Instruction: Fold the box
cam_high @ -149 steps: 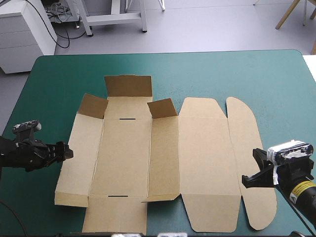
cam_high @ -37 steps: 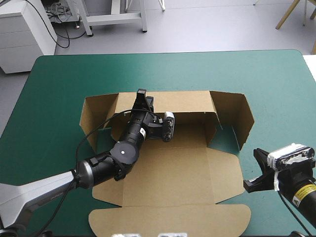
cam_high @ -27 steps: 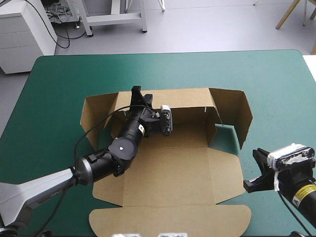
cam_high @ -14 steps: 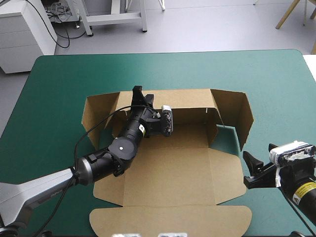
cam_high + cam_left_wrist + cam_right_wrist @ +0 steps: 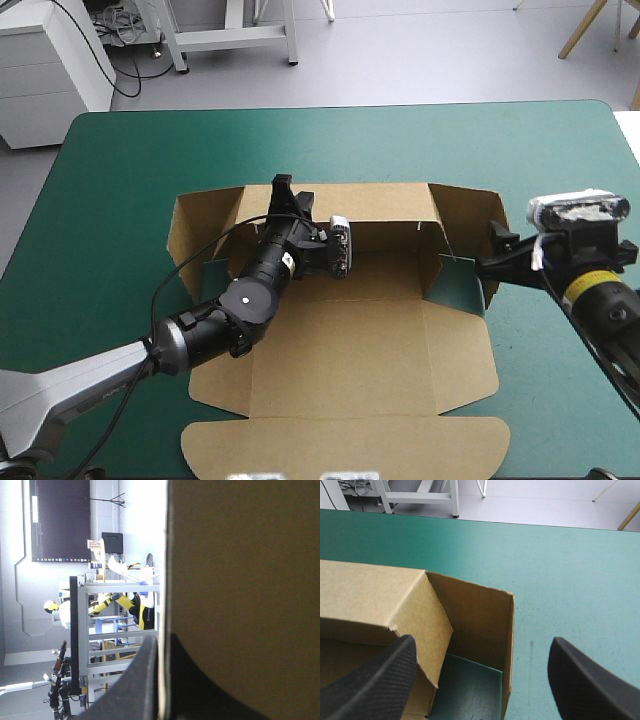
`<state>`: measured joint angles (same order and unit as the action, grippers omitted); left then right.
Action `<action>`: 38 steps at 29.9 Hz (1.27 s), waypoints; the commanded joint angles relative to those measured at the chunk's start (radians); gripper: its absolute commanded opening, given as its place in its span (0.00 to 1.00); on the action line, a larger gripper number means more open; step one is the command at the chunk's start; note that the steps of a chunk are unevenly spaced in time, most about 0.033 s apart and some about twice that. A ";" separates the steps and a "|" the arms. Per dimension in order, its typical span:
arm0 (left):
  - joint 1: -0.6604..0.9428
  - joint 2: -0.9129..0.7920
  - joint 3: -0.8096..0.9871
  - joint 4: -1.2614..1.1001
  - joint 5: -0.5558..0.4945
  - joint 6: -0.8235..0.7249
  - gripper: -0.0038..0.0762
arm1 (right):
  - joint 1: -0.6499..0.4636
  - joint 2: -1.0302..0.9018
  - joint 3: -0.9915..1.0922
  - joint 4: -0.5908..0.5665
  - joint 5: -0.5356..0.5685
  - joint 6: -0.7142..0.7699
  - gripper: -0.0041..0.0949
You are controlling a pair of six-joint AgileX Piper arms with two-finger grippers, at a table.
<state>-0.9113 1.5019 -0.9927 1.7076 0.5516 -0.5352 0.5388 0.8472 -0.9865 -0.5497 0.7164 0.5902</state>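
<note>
The box (image 5: 340,340) sits mid-desk with its lid (image 5: 340,445) flat toward my near edge and its far wall (image 5: 375,200) and 2 ends raised. My left claw (image 5: 290,195) is clenched on that far wall, the board pinched between its fingers. My right claw (image 5: 497,255) hangs released just outside the right end wall (image 5: 475,620), beside the corner flap (image 5: 420,615). Nothing looks tucked. I worry that an off-centre push from the right could slide the whole box across the teal-green desk (image 5: 130,170). It could also twist the far wall out of the left pinch, or crease the flap's ragged edge.
</note>
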 commanded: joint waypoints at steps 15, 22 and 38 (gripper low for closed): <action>-0.002 -0.039 -0.037 0.102 0.005 -0.009 0.04 | -0.371 0.514 -0.558 0.455 0.062 -0.523 0.74; -0.002 -0.039 -0.037 0.102 -0.011 -0.009 0.04 | -0.507 0.746 -0.768 0.696 0.244 -0.715 0.75; -0.002 -0.039 -0.037 0.106 -0.005 -0.009 0.04 | -0.536 0.894 -0.811 0.795 0.488 -0.811 0.75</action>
<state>-0.9113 1.5019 -0.9939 1.7110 0.5282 -0.5324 0.0118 1.7987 -1.7848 0.2224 1.2130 -0.2061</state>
